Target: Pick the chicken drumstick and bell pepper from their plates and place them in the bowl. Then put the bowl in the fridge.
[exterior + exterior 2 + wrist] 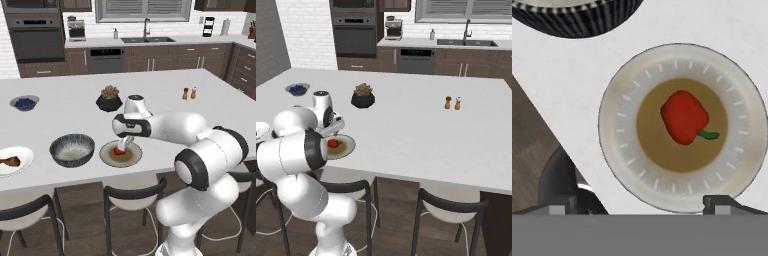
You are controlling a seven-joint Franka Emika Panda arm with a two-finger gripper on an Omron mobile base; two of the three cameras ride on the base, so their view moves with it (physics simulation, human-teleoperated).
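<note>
Left base view: hand (125,144) is being held wide open and empty just above bell pepper (118,150) lying on beige plate (120,155); speckled bowl (72,149) just beside; chicken drumstick (10,161) on white plate (22,156), all on counter (165,115).

Right base view: bell pepper (332,143) is being shown on beige plate (345,146).

Hand view: bell pepper (684,116) is being framed at plate (624,125) centre, beyond spread fingertips (722,204).

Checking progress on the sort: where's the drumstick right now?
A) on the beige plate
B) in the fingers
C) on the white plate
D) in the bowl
C: the drumstick lies on the white plate at the counter's left edge, while the bowl beside it holds nothing and the beige plate carries just the pepper.
</note>
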